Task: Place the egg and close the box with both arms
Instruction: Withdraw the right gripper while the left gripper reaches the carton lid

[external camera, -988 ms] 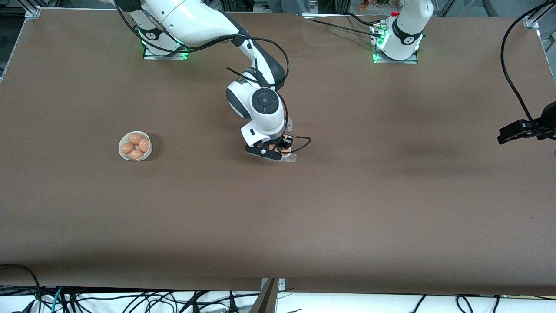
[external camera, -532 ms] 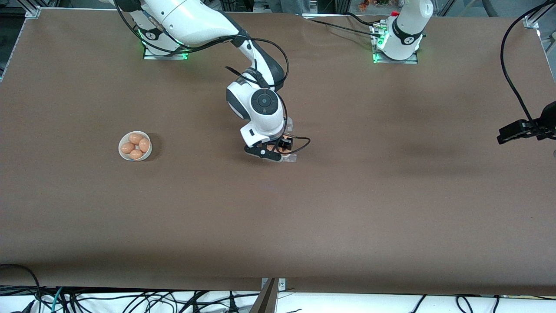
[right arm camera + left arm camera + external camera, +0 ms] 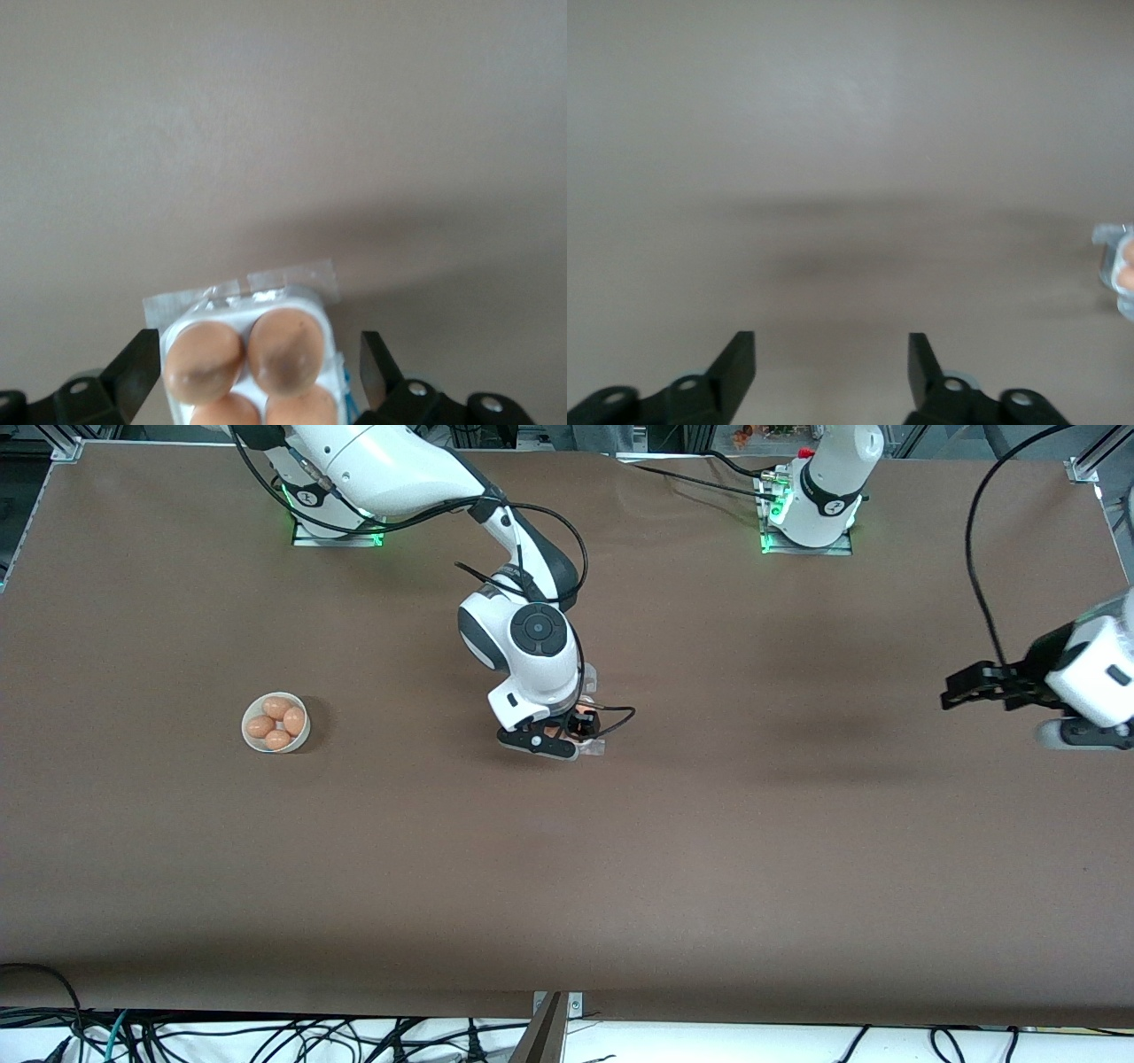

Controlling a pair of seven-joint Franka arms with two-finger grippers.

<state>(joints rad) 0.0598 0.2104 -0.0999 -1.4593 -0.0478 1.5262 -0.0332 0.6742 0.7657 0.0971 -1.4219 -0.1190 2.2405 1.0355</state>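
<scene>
The box, a white tray with clear plastic along one edge, holds several brown eggs; one egg lies in the cell beside another egg. I cannot tell whether the lid covers them. My right gripper is open, low over the box, one finger on each side of it. In the front view the right gripper hides most of the box at the table's middle. My left gripper is open and empty over bare table toward the left arm's end. It also shows in the left wrist view, with the box at the view's edge.
A round white bowl with several brown eggs stands toward the right arm's end of the table. A black cable loops from the right wrist beside the box. Brown table surface lies all around.
The left arm has swung in from the table's end toward the middle, so more of it shows. The right gripper has shifted slightly over the box.
</scene>
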